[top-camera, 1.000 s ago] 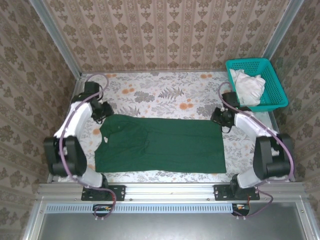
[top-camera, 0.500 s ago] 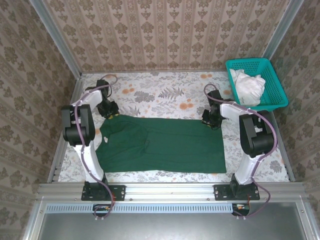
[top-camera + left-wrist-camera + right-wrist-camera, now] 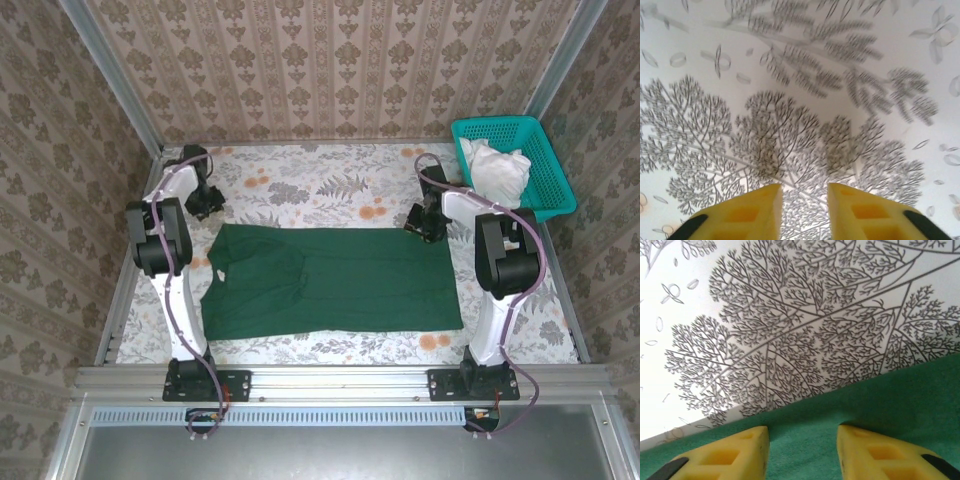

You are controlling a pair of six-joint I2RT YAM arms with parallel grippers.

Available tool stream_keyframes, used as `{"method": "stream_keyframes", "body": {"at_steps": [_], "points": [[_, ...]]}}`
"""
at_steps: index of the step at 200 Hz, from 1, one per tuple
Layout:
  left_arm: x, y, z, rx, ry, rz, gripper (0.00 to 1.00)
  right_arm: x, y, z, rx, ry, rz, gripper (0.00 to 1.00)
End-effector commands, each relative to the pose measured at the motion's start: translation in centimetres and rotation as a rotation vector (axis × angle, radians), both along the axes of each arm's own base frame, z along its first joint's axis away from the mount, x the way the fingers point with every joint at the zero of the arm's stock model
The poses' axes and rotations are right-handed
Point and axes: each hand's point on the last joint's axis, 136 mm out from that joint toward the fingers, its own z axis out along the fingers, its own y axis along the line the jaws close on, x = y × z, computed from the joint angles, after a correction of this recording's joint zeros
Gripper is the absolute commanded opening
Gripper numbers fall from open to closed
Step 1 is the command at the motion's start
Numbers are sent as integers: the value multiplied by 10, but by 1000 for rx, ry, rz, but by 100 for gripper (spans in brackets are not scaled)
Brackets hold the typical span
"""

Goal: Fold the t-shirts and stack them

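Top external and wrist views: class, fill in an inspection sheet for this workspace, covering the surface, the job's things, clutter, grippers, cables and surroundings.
Surface: table with a floral cover, flat.
Job's things: one green t-shirt lying flat, collar end towards the left arm, already folded lengthwise.
Clutter: teal basket at the far right corner, with white cloth in it.
Grippers: left gripper open over the bare cover, holding nothing; right gripper open over the t-shirt's far edge, holding nothing.
Cables: purple cables run along both arms, clear of the t-shirt.
Surroundings: patterned walls; metal rail at the near edge.
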Motion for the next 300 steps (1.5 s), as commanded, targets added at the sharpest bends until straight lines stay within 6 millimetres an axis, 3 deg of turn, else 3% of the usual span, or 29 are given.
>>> {"method": "stream_keyframes", "body": {"at_steps": [1, 28, 52, 73, 109, 139, 171, 208, 257, 277, 300], "points": [[11, -5, 39, -25, -64, -11, 42, 6, 0, 14, -1, -23, -2, 49], [6, -21, 78, -49, -134, -49, 58, 9, 13, 39, 1, -96, 28, 51], [-21, -53, 92, -120, -148, -87, 63, 2, 36, 46, 10, -109, 79, 51], [-65, -76, 82, -173, -86, -54, 68, -8, 58, 46, 5, -104, 149, 50], [-141, -86, 52, -223, -4, 195, 74, -39, 92, 51, -39, -101, 322, 51], [-172, -93, 27, -247, 25, 313, 87, -76, 113, 57, -69, -102, 459, 56], [-161, -111, 18, -225, 64, 284, 91, -115, 124, 63, -58, -105, 550, 60], [-137, -111, -2, -103, 117, 247, 91, -138, 118, 70, -32, -89, 548, 60], [-108, -118, -36, 34, 278, 215, 89, -161, 120, 110, 77, -168, 533, 60], [-89, -125, -46, 37, 280, 205, 88, -172, 114, 115, 90, -200, 539, 60], [-51, -147, -55, 13, 259, 111, 87, -184, 102, 114, 79, -232, 517, 60]]}}
